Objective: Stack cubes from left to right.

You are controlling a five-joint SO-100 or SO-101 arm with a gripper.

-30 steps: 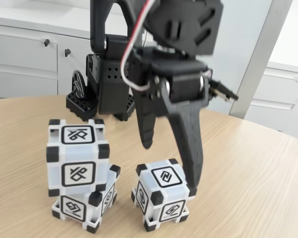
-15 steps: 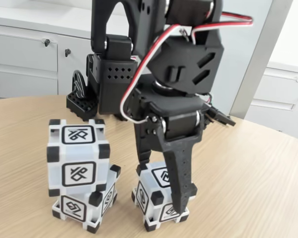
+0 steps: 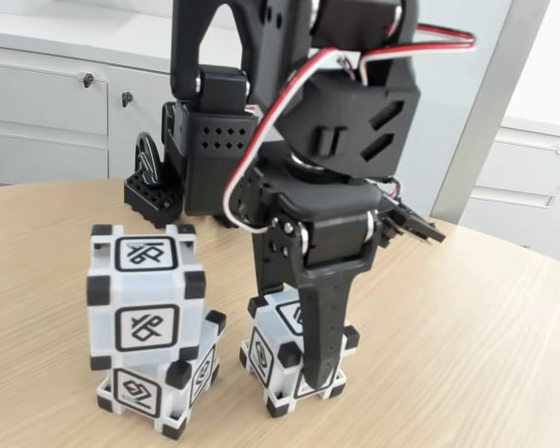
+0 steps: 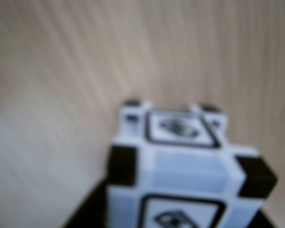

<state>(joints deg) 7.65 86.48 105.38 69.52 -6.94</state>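
In the fixed view two white cubes with black corners stand stacked at the left: the upper cube (image 3: 147, 299) rests slightly askew on the lower cube (image 3: 154, 392). Just to the right, a third cube (image 3: 269, 359) sits on the wooden table. My black gripper (image 3: 294, 341) comes down over it, shut on it, with one finger (image 3: 322, 336) across its front face and the other behind it. The wrist view shows this cube (image 4: 185, 166) close up and blurred, at the bottom centre.
The arm's black base (image 3: 205, 159) stands behind the cubes. The round wooden table (image 3: 476, 345) has bare surface to the right. White cabinets (image 3: 47, 103) and a grey post (image 3: 485, 103) lie beyond the table edge.
The gripper dropped from above the right cube down around it, and its fingers closed on it. The cube shifted slightly left. The stacked pair has not moved.
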